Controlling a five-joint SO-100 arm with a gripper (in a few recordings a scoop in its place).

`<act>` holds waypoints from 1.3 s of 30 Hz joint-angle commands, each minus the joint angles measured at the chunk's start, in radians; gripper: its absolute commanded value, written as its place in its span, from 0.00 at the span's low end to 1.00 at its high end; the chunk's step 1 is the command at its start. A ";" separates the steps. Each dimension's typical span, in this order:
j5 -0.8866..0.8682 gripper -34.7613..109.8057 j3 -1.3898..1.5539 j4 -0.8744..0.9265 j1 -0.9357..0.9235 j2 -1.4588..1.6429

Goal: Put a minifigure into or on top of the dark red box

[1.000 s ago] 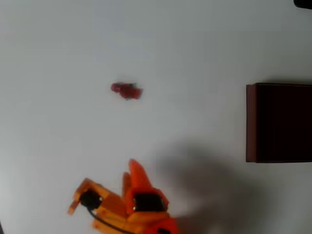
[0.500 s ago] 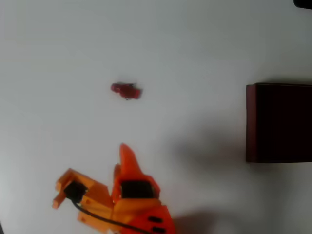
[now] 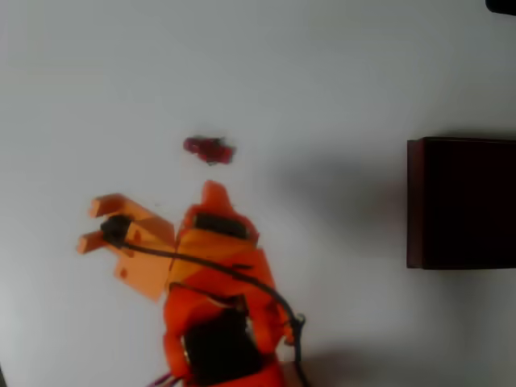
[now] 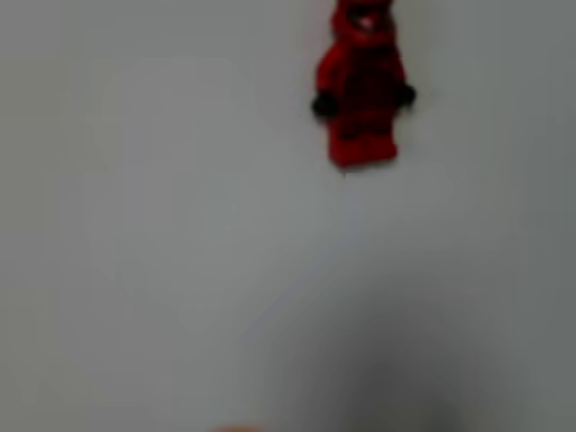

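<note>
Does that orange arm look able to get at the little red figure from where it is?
Probably yes: the minifigure lies alone on the bare white table, just ahead of the gripper, with nothing between them.

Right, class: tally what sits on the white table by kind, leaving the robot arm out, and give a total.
Red minifigure: 1, lying flat on the table
Dark red box: 1, at the right edge of the overhead view
Total: 2
</note>
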State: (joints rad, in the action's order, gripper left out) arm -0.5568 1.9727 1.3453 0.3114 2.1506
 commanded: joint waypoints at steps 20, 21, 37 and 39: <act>0.025 0.38 -0.321 -0.063 -0.040 -0.563; 0.026 0.38 -0.342 -0.057 -0.040 -0.584; 0.005 0.38 -0.595 0.061 -0.015 -0.847; -0.005 0.38 -0.601 0.066 -0.012 -0.861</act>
State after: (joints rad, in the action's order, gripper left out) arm -0.5369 1.4067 1.3852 0.2777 1.2793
